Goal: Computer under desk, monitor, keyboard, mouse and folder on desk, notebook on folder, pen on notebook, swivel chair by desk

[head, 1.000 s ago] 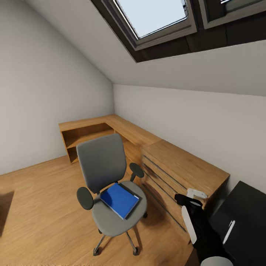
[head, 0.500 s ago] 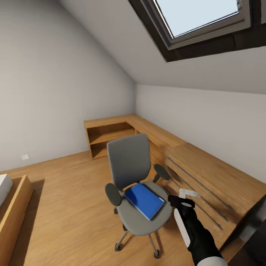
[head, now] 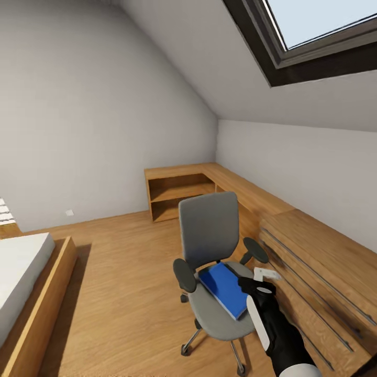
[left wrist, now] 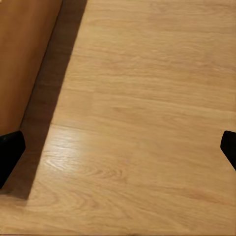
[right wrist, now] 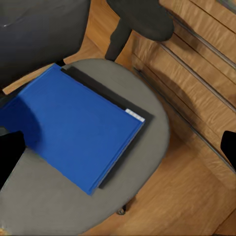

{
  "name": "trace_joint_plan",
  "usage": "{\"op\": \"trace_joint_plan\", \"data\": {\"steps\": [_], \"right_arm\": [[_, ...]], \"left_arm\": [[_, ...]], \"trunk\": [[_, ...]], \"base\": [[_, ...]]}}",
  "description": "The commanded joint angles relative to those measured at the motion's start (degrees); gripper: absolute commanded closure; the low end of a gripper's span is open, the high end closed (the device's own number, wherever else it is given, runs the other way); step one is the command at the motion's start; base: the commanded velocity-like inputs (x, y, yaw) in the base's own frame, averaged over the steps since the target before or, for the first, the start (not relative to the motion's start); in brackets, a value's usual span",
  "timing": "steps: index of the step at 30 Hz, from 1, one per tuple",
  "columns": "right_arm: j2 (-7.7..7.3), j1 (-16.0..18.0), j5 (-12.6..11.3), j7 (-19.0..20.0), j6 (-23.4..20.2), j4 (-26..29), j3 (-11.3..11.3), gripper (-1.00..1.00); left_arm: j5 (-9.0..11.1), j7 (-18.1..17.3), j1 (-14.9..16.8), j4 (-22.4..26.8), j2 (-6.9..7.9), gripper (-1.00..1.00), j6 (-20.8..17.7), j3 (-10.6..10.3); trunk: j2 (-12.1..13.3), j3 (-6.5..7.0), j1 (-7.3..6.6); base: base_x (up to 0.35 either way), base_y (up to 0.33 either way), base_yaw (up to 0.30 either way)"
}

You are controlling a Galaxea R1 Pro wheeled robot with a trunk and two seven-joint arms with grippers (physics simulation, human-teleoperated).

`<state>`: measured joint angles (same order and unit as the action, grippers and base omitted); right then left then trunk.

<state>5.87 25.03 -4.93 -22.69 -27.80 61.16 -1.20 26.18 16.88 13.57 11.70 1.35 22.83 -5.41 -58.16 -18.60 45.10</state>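
Folder (head: pixel 226 287): the blue one lies flat on the seat of the swivel chair (head: pixel 214 262), its long side running from about ten o'clock toward four o'clock in my head view, and in the right wrist view (right wrist: pixel 73 135) I see its own dark shadow on the seat along its edge. My right tool (head: pixel 260 280) hovers just above the seat's four o'clock edge, and the wrist view shows its two dark tips at opposite edges of the picture, so its jaws stand spread wide with nothing between them. My left tool (left wrist: pixel 118 147) hangs over bare wooden floor (left wrist: pixel 147 98) beside a wooden bed frame (head: pixel 39 314), jaws likewise apart and empty. I judge the pick-up of the folder has not begun. The risks as I see them: the chair rides on castors, so any sideways nudge from my arm could roll or spin it away; a flat cover on soft upholstery gives my tips little edge to bite; and a poor pinch could drag the folder off the seat toward the light-wood drawer chest (head: pixel 319 272) at three o'clock.
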Motion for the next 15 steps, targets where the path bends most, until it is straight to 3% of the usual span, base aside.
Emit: {"op": "trace_joint_plan", "data": {"steps": [1, 6, 15], "right_arm": [[0.02, 0.0, -0.5, -0.3, -0.1, 0.1, 0.0, -1.0], [0.02, 0.0, -0.6, -0.2, -0.1, 0.1, 0.0, -1.0], [-0.06, 0.0, -1.0, 0.1, -0.1, 0.1, -0.1, -1.0]], "left_arm": [[0.3, 0.4, 0.0, 0.0, -0.05, -1.0, 0.2, -0.5], [0.3, 0.4, 0.0, 0.1, -0.49, -1.0, 0.2, -0.4], [0.3, 0.7, 0.0, 0.1, -0.62, -1.0, 0.1, -0.5]], "trunk": [[0.0, -0.07, 0.01], [-0.5, -0.25, 0.23], [-4.1, -1.87, 2.2]], "base": [[0.001, 0.002, 0.281], [0.0, 0.001, 0.238], [0.0, 0.0, 0.027]]}}
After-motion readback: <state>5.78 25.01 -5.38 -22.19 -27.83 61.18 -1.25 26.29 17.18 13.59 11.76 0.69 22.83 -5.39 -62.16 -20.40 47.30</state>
